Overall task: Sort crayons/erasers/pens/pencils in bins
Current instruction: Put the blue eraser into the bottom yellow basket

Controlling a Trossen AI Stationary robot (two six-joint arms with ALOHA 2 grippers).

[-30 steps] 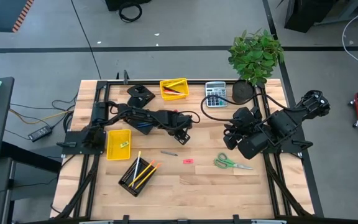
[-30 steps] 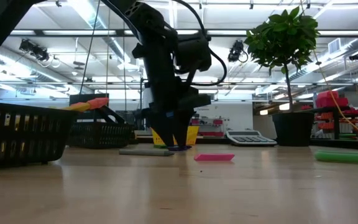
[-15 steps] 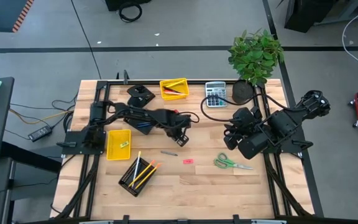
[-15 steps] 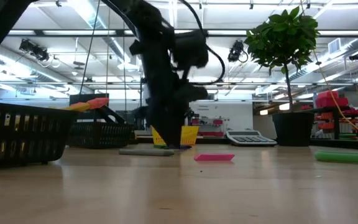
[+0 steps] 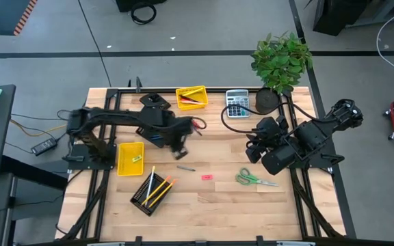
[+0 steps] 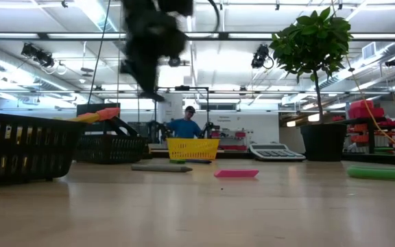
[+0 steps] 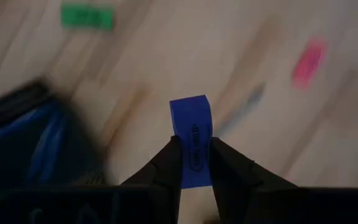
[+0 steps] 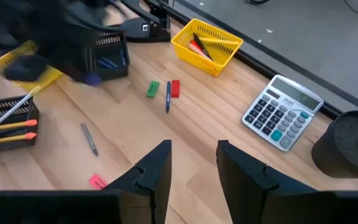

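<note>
Currently the left hand [image 7: 194,163] pinched a short blue eraser [image 7: 192,140] by its lower end, raised above the tabletop [image 5: 217,198] near the black wire-mesh bin [image 8: 107,55]. Right hand [image 8: 191,163] was open, parked. Risk: shallow grip, eraser could pivot or slip mid-swing.

Print on the blue eraser [image 7: 192,140] is unreadable.

Grey floor [image 5: 204,27], bright ceiling lights [image 6: 91,10]
</note>
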